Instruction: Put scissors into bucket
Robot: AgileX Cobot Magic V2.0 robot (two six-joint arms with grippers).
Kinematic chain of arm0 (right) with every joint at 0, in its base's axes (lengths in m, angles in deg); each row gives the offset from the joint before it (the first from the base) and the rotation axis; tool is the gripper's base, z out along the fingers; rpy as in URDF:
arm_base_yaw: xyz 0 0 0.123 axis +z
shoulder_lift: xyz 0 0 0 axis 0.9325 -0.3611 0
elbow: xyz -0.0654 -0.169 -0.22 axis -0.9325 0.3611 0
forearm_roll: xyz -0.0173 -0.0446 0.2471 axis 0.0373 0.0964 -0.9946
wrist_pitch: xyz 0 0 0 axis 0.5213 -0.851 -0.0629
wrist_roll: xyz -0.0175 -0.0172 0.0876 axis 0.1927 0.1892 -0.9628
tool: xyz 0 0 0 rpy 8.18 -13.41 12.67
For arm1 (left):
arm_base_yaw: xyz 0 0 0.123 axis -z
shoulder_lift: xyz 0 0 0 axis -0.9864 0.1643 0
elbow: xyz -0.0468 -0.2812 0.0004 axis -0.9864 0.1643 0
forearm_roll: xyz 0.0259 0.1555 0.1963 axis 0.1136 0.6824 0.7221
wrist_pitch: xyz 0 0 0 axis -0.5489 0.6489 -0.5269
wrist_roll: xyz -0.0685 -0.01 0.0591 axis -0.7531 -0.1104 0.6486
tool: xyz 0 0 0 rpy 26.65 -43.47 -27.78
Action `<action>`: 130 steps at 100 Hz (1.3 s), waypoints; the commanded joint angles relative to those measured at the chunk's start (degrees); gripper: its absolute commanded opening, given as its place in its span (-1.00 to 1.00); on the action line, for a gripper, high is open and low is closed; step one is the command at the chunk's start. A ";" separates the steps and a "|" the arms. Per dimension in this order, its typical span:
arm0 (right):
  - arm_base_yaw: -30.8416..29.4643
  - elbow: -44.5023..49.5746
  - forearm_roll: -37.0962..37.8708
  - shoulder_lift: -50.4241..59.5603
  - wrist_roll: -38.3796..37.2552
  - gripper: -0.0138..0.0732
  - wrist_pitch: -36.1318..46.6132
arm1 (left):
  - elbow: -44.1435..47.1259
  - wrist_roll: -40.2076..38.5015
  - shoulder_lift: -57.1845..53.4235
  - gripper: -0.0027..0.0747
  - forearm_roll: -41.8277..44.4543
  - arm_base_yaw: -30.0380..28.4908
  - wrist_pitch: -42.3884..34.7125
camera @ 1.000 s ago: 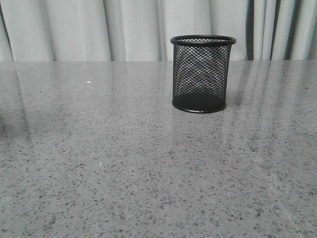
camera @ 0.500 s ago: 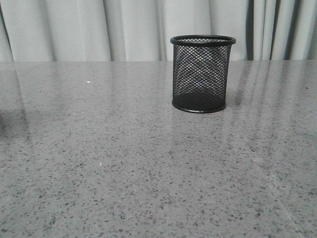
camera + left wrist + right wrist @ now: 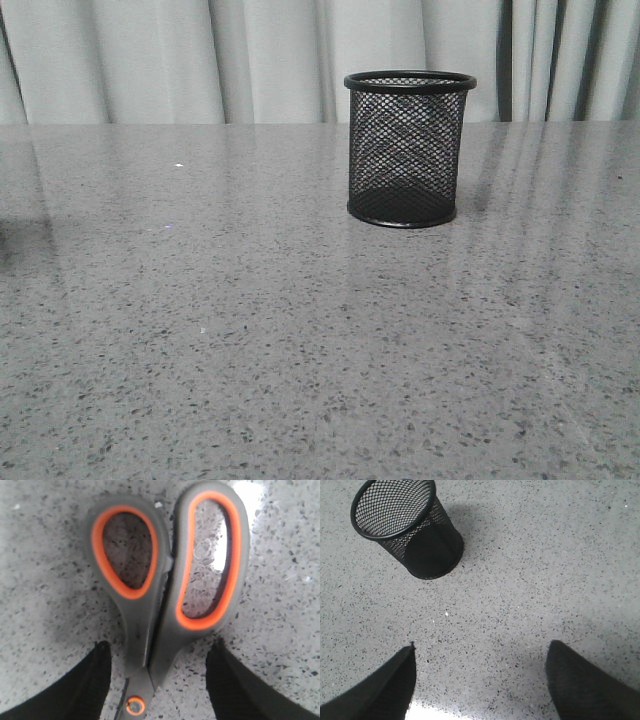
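The scissors [image 3: 150, 630] lie flat on the speckled table in the left wrist view, grey handles with orange-lined loops and an orange pivot. My left gripper [image 3: 159, 652] is open, its two black fingers [image 3: 90, 680] standing either side of the handle neck without touching it. The bucket [image 3: 408, 150], a black wire-mesh cup, stands upright and empty on the table right of centre in the front view. It also shows in the right wrist view as bucket [image 3: 407, 527], ahead of my open right gripper [image 3: 480, 655], which holds nothing. Neither arm appears in the front view.
Grey speckled tabletop [image 3: 250, 330] runs across the whole front view. Pale curtains [image 3: 200, 60] hang behind the far edge. A faint shadow lies at the table's left edge.
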 commanded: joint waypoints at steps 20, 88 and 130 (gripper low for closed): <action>-0.35 -1.95 -1.51 0.00 0.76 0.44 2.46 | -1.74 0.63 1.88 0.06 -0.58 -0.16 -0.91; -0.35 -1.95 -1.51 0.00 0.89 0.44 2.68 | -1.74 0.63 2.11 -0.72 -1.86 -0.16 -1.55; -0.35 -1.95 -1.51 0.00 0.89 0.44 2.47 | -5.49 0.25 1.12 -0.98 -8.44 -0.16 -1.08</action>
